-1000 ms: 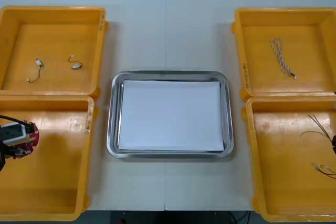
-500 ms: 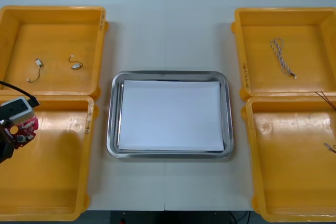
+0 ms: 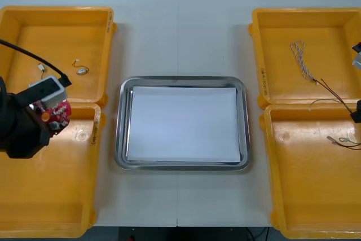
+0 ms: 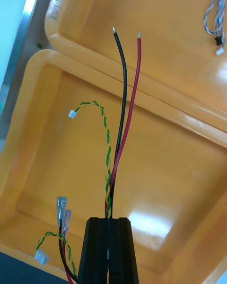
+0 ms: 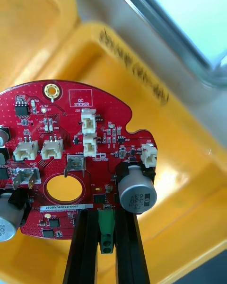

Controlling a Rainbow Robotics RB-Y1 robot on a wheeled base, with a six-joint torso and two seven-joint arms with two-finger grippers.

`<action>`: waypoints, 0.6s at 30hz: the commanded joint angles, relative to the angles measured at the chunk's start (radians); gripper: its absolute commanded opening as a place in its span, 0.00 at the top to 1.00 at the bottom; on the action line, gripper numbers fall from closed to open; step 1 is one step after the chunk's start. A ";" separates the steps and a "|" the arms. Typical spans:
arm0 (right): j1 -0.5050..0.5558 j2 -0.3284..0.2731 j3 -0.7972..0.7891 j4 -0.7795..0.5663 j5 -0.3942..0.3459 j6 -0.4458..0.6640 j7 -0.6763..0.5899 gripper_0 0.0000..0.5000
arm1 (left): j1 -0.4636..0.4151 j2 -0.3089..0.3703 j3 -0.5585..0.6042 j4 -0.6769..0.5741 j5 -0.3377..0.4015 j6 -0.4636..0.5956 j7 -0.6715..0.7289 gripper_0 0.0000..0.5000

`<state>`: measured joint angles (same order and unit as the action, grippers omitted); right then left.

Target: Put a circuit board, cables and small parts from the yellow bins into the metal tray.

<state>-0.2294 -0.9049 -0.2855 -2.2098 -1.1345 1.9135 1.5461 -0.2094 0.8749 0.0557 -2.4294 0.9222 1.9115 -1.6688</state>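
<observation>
A round red circuit board (image 3: 54, 114) hangs over the far edge of the near left yellow bin (image 3: 93, 167). My left gripper (image 5: 106, 232) is shut on the green connector at the circuit board's (image 5: 71, 146) rim. At the table's right edge, my right gripper (image 4: 109, 227) is shut on a cable bundle (image 4: 124, 113): black, red and twisted yellow-green strands. The bundle (image 3: 333, 95) dangles over the near right bin (image 3: 271, 167). The metal tray (image 3: 120, 122), white inside, lies between the bins.
The far left bin (image 3: 53, 12) holds small metal parts (image 3: 82, 70) on thin wires. A twisted blue and white cable (image 3: 302, 60) lies in the far right bin (image 3: 256, 55). A black cable (image 3: 28, 55) runs from the left wrist.
The left gripper rose with the circuit board and moved toward the tray. The right gripper lifted the cable bundle out of the near right bin and carried it toward the far side.
</observation>
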 commanded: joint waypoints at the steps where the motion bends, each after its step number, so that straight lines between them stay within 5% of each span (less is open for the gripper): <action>1: -0.056 -0.048 0.069 -0.004 0.002 -0.027 0.000 1.00 | -0.099 -0.051 -0.063 -0.031 -0.028 0.008 0.159 1.00; 18: -0.149 -0.048 0.307 -0.071 0.068 -0.079 -0.007 1.00 | -0.262 -0.129 -0.364 -0.022 -0.181 0.008 0.491 1.00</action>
<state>-0.3300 -0.9101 -0.0238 -2.2462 -1.0795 1.8535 1.5460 -0.4132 0.7745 -0.2773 -2.4314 0.7576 1.9131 -1.3592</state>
